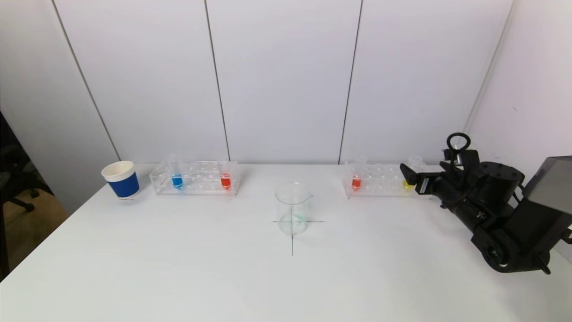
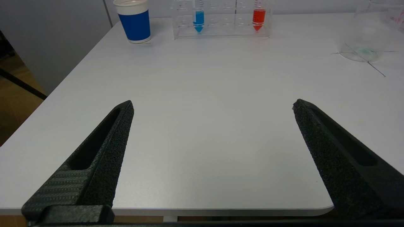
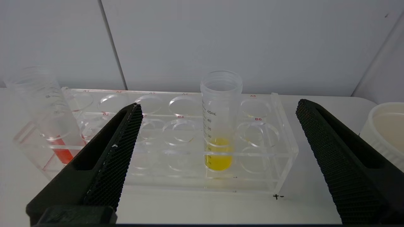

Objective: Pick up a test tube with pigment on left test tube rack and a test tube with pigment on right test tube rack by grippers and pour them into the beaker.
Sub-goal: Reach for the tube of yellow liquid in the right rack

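Note:
The left rack [image 1: 195,179] holds a blue tube [image 1: 177,180] and a red tube [image 1: 225,180]. The right rack [image 1: 380,181] holds a red tube [image 1: 356,180] and a yellow tube [image 1: 407,184]. The glass beaker [image 1: 292,208] stands at the table's middle on a drawn cross. My right gripper [image 1: 410,175] is open just in front of the right rack, its fingers wide to either side of the yellow tube [image 3: 219,126] and not touching it. My left gripper [image 2: 213,105] is open and empty over the table's near edge, far from the left rack [image 2: 221,33], and does not show in the head view.
A blue-sleeved paper cup [image 1: 121,180] stands left of the left rack. A white cup rim [image 3: 386,126] shows beside the right rack in the right wrist view. The wall runs close behind both racks. A black cross [image 3: 276,196] marks the right rack's corner.

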